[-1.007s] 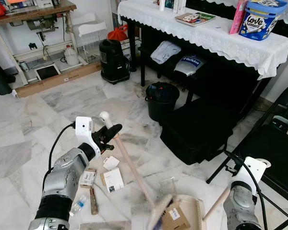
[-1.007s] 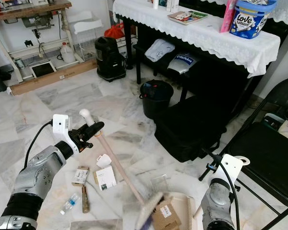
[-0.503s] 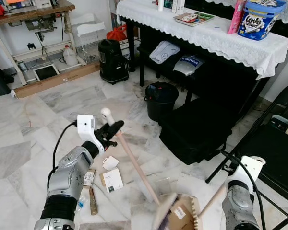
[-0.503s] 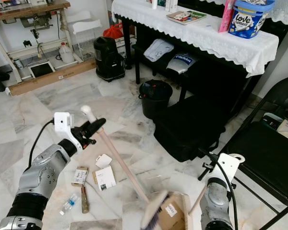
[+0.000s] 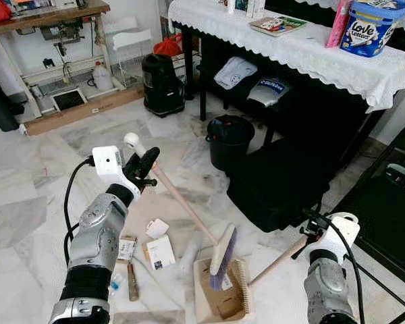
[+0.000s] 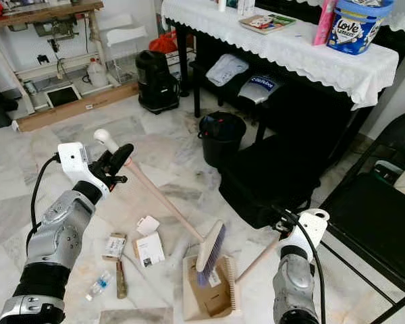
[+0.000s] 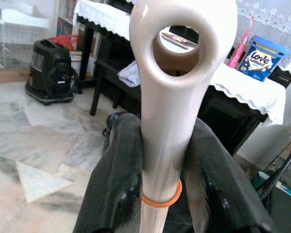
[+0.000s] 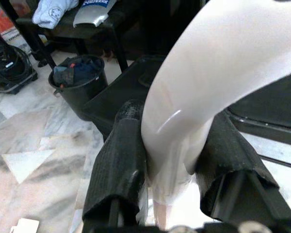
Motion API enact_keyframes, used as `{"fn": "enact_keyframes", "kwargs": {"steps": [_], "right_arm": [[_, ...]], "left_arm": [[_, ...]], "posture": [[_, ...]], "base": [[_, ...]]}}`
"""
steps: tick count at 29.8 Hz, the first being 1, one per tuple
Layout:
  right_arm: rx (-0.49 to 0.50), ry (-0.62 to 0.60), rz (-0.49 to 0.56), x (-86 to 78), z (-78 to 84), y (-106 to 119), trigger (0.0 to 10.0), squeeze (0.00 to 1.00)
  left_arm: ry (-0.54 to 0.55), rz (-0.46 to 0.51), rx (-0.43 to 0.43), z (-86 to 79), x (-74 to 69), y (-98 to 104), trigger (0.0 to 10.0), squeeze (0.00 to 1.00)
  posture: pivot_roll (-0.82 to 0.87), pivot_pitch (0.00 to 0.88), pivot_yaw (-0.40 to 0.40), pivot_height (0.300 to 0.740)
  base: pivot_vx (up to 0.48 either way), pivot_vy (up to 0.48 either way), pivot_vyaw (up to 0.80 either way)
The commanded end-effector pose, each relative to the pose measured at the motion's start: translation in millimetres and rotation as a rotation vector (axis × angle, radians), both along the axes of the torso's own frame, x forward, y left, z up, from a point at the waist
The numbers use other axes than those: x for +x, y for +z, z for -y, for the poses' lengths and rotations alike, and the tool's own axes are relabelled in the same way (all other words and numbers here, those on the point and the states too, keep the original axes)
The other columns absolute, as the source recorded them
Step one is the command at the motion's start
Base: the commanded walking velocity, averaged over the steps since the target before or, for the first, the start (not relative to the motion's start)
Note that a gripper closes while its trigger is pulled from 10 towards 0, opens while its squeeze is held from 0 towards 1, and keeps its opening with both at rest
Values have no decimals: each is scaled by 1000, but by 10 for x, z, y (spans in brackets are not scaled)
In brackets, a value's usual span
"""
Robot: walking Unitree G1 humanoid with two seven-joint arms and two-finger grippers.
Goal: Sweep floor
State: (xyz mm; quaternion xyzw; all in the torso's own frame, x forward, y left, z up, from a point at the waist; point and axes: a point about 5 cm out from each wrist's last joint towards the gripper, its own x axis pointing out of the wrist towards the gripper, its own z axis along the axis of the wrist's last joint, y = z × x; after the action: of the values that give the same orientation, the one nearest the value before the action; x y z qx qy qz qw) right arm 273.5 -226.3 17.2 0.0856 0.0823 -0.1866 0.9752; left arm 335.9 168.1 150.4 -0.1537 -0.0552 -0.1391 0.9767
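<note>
My left gripper (image 5: pixel 146 164) is shut on the top of a pale wooden broom handle (image 5: pixel 182 206), which slants down to the brush head (image 5: pixel 223 255). The head stands over a beige dustpan (image 5: pixel 206 307) that holds a brown cardboard box (image 5: pixel 224 304). My right gripper (image 5: pixel 310 236) is shut on the dustpan's long handle (image 5: pixel 277 260). In the left wrist view both fingers (image 7: pixel 117 184) clamp the broom handle (image 7: pixel 167 121). The right wrist view has black fingers (image 8: pixel 119 165) around the dustpan handle (image 8: pixel 194 97).
Small boxes (image 5: pixel 160 252), a card (image 5: pixel 156 227), a brown stick (image 5: pixel 132 281) and a little bottle (image 5: pixel 114 285) lie on the marble floor left of the dustpan. A black bin (image 5: pixel 229 140), a black case (image 5: pixel 283 182), a cloth-covered table (image 5: pixel 310 50) and a folding chair (image 5: pixel 385 216) stand to the right.
The broom head has swung up over the dustpan and the cardboard box now lies deeper inside it. The broom's top moved left; the dustpan handle moved left too.
</note>
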Motion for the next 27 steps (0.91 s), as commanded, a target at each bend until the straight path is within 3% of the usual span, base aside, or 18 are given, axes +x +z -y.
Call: {"fn": "enact_keyframes", "kwargs": {"steps": [1,8,10,12,20,25,27], "right_arm": [[-4,-10,97,46,46,146,10000,0],[-11,-9,155,23,108,224,10000,0],[-15,-18,172,18,138,256,10000,0],[-12,-32,201,16,172,310,10000,0],[-4,-31,202,15,174,312,10000,0],[7,-37,210,48,172,339,10000,0],[21,-40,232,79,154,370,10000,0]], "left_arm": [[22,27,-16,-20,8,41,10000,0],[97,57,-19,-88,30,96,10000,0],[158,69,-5,-140,36,112,10000,0],[289,72,16,-245,26,103,10000,0],[430,109,8,-374,-35,147,10000,0],[460,133,75,-404,-47,174,10000,0],[403,116,210,-301,-61,47,10000,0]], "posture": [[-76,0,-1,740],[-82,0,1,740],[-84,0,3,740],[-90,0,6,740],[-83,0,4,740],[-80,0,6,740],[-82,0,11,740]], "base": [[0,0,0],[0,0,0],[0,0,0],[0,0,0],[0,0,0],[0,0,0],[0,0,0]]}}
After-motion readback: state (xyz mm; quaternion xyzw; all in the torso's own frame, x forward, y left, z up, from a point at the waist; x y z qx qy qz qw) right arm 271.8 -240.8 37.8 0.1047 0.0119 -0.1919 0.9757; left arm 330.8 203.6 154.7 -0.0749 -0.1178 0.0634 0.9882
